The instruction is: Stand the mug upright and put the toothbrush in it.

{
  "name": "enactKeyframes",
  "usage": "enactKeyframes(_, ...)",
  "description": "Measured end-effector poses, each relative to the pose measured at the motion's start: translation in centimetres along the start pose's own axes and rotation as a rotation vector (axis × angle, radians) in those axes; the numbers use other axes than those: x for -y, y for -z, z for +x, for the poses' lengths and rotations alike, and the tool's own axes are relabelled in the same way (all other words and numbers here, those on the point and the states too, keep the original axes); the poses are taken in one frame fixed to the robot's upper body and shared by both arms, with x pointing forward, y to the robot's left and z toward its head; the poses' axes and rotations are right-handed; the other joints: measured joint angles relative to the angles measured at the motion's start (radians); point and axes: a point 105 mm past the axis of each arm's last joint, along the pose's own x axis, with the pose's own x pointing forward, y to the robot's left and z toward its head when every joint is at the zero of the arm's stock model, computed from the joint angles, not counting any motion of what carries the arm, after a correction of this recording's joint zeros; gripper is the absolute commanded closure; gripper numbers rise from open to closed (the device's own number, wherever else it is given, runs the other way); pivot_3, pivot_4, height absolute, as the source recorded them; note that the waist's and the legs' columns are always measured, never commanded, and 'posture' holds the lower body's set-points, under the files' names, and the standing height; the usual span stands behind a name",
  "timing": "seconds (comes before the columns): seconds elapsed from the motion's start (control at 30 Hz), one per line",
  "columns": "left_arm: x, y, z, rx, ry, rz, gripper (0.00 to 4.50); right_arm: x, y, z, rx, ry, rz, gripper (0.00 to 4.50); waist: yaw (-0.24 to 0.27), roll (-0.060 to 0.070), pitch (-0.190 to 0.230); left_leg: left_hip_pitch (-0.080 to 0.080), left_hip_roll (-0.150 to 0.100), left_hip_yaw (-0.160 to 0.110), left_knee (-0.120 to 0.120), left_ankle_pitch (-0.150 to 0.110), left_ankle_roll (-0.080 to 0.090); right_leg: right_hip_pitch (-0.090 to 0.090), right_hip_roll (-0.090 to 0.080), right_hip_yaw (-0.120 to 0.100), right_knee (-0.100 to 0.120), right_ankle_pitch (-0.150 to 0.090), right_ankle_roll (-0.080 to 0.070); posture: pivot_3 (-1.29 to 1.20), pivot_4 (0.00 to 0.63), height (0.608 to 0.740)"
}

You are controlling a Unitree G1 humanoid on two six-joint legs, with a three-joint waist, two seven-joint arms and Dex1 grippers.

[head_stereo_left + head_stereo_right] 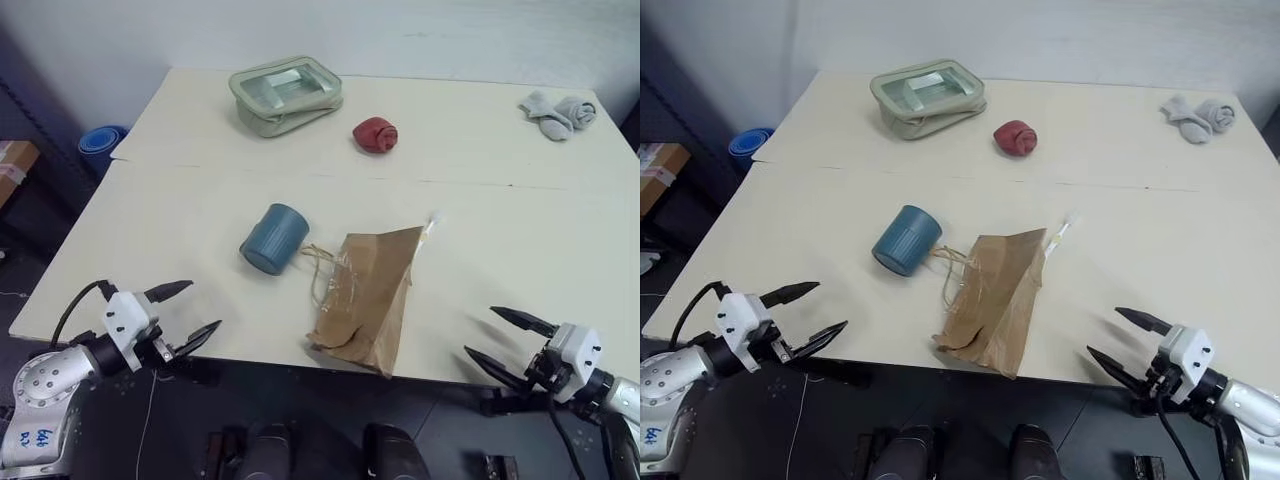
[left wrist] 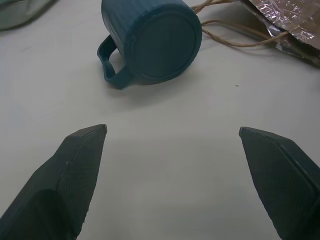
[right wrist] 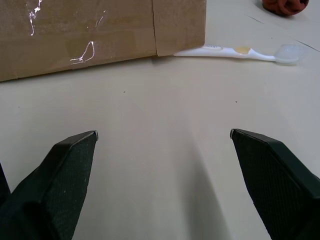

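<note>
The teal-blue mug point(image 1: 273, 239) lies on its side near the middle of the table, its flat base turned toward me and its handle point(image 2: 111, 65) out to one side. The white toothbrush point(image 3: 240, 51) lies partly under the brown paper bag point(image 1: 366, 293), with its head sticking out past the bag's far right corner point(image 1: 431, 226). My left gripper point(image 1: 182, 313) hovers open at the table's front left edge, facing the mug from a short way off. Just inside the front right edge, my right gripper point(image 1: 507, 338) also stands open, with nothing between its fingers.
The flattened paper bag lies just right of the mug, its string handles point(image 1: 322, 268) reaching toward it. A clear zip pouch point(image 1: 286, 94), a red rolled cloth point(image 1: 375, 134) and grey socks point(image 1: 558, 112) lie at the back of the table point(image 1: 150, 230).
</note>
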Motion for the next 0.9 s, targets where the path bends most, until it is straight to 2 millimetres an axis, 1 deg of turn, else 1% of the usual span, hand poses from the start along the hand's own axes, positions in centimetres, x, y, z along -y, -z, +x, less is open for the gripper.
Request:
enactKeyframes(0.1, 0.4, 0.2, 0.1, -0.008, 0.017, -0.026, 0.00, 0.0, -0.1, 0.0, 0.002, -0.003, -0.001, 0.07, 0.002, -0.001, 0.000, 0.001, 0.000, 0.001, 0.000, 0.000, 0.000, 0.000, 0.000, 0.001, 0.000, 0.000, 0.000, 0.00, 0.150, 0.740)
enactKeyframes(0.2, 0.8, -0.2, 0.2, 0.013, 0.044, -0.070, 0.00, 0.0, -0.3, 0.2, 0.006, -0.010, 0.004, 0.07, 0.002, -0.001, 0.000, 0.002, 0.000, 0.002, 0.000, 0.000, 0.000, 0.000, 0.000, 0.003, 0.000, 0.000, 0.000, 0.00, 0.150, 0.740)
enactKeyframes(0.3, 1.0, -0.3, 0.3, 0.024, 0.060, -0.098, 0.00, 0.0, -0.7, 0.3, 0.013, -0.016, -0.002, 0.07, 0.002, -0.001, 0.000, 0.002, 0.000, 0.003, 0.000, 0.000, 0.000, 0.000, 0.000, 0.003, 0.000, 0.000, 0.000, 0.00, 0.150, 0.740)
enactKeyframes(0.5, 1.1, -0.3, 0.3, 0.024, 0.078, -0.121, 0.00, 0.0, -0.7, 0.3, 0.015, -0.016, 0.009, 0.07, 0.002, -0.001, 0.000, 0.002, 0.000, 0.003, 0.000, -0.001, 0.001, 0.000, 0.000, 0.004, 0.000, 0.000, 0.000, 0.00, 0.150, 0.740)
enactKeyframes(0.6, 1.2, -0.5, 0.4, 0.037, 0.099, -0.145, 0.00, 0.3, -1.4, 0.6, 0.049, -0.011, 0.004, 0.07, 0.002, -0.001, 0.000, 0.003, 0.000, 0.004, 0.000, -0.001, 0.001, 0.000, 0.000, 0.004, 0.001, 0.000, 0.000, 0.00, 0.150, 0.740)
enactKeyframes(0.7, 1.5, -0.7, 0.4, 0.051, 0.140, -0.187, 0.00, 0.7, -3.1, 1.3, 0.111, 0.008, 0.069, 0.07, 0.002, -0.001, 0.000, 0.003, 0.001, 0.004, 0.000, -0.001, 0.001, 0.000, 0.000, 0.004, 0.002, 0.000, 0.000, 0.00, 0.150, 0.740)
enactKeyframes(0.77, 1.5, -1.2, 0.6, 0.080, 0.171, -0.225, 0.00, 1.1, -4.7, 1.8, 0.136, 0.009, 0.184, 0.07, 0.002, 0.000, 0.001, 0.003, 0.001, 0.004, 0.001, -0.001, 0.001, 0.000, 0.000, 0.005, 0.002, 0.000, 0.000, 0.00, 0.150, 0.740)
enactKeyframes(0.83, 1.6, -1.8, 0.9, 0.109, 0.197, -0.249, 0.00, 1.8, -7.2, 2.3, 0.123, 0.004, 0.355, 0.07, 0.003, 0.002, 0.002, 0.002, 0.001, 0.003, 0.005, -0.002, 0.001, 0.000, 0.000, 0.005, 0.003, 0.000, 0.000, 0.00, 0.150, 0.740)
enactKeyframes(0.9, 1.9, -2.2, 1.2, 0.120, 0.225, -0.254, 0.00, 2.4, -9.8, 2.8, 0.075, -0.011, 0.471, 0.07, 0.002, 0.003, 0.003, 0.001, 0.003, 0.003, 0.008, -0.004, 0.001, 0.000, 0.001, 0.005, 0.003, 0.000, 0.000, 0.00, 0.150, 0.740)
